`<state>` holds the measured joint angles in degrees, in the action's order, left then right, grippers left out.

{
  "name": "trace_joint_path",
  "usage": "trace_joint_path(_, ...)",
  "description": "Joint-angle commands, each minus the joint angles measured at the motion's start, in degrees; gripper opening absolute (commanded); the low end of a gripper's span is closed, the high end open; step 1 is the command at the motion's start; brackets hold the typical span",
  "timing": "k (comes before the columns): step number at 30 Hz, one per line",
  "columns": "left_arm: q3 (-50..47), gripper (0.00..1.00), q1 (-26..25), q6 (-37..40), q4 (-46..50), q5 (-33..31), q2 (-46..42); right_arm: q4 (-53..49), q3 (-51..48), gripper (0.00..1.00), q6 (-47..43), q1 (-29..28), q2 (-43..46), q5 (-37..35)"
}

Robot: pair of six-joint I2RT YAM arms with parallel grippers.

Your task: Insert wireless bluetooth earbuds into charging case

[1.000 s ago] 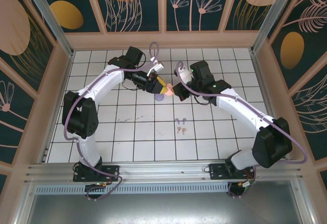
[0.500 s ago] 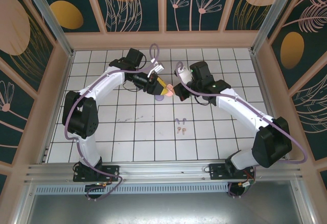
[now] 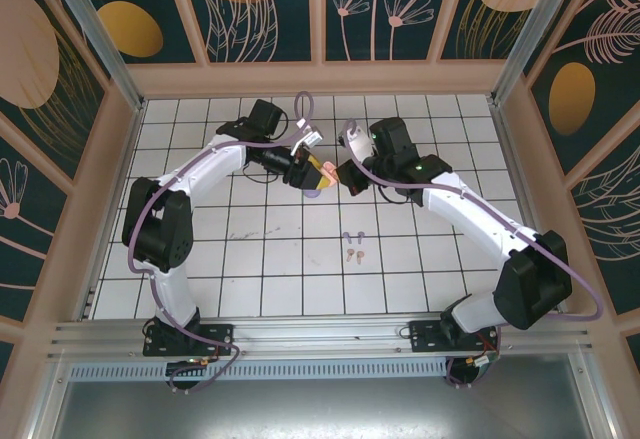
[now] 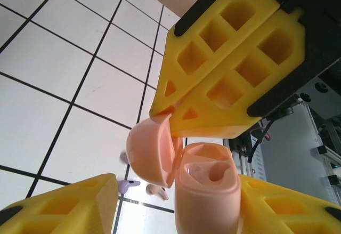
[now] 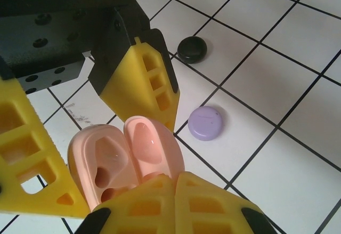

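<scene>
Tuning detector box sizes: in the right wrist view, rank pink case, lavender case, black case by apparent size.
1. pink case, open, nearest the camera, which inflates it.
2. lavender case.
3. black case, slightly smaller-looking but farther off, so these two are unsure.

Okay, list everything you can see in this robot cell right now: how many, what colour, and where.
pink case: one, pale pink, open with empty wells, held in the air between the grippers
lavender case: one, lavender, closed, on the tiles near the grippers
black case: one, black, closed, on the tiles apart from the lavender case
lavender earbuds: two, lavender, loose on the tiles mid-table
pink earbuds: two, pale pink, just nearer the arm bases than the lavender pair
table: one, white tiles with dark lines
left gripper: one, yellow fingers, open either side of the pink case
right gripper: one, yellow fingers, shut on the pink case
</scene>
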<state>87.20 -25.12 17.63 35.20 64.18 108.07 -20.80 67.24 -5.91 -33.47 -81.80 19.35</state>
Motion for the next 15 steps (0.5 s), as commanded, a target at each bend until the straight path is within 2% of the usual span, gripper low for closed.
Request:
trace_joint_path(1,-0.42,0.56,-0.01,-1.10,-2.20,0.04,0.59,2.08,2.04,0.00,-0.42,-0.54,1.14,2.35)
trace_joint_path(7,0.05,0.52,-0.01,0.39,-0.92,2.97,0.51,2.68,2.45,0.00,-0.42,-1.06,-0.46,1.65)
trace_joint_path(12,0.99,0.37,-0.01,2.34,1.20,5.07,0.99,2.87,2.61,0.00,-0.42,-1.01,-0.98,1.41)
trace_joint_path(15,1.84,0.32,0.03,3.33,2.56,5.56,1.62,2.87,2.71,0.00,-0.46,-1.04,-0.99,1.21)
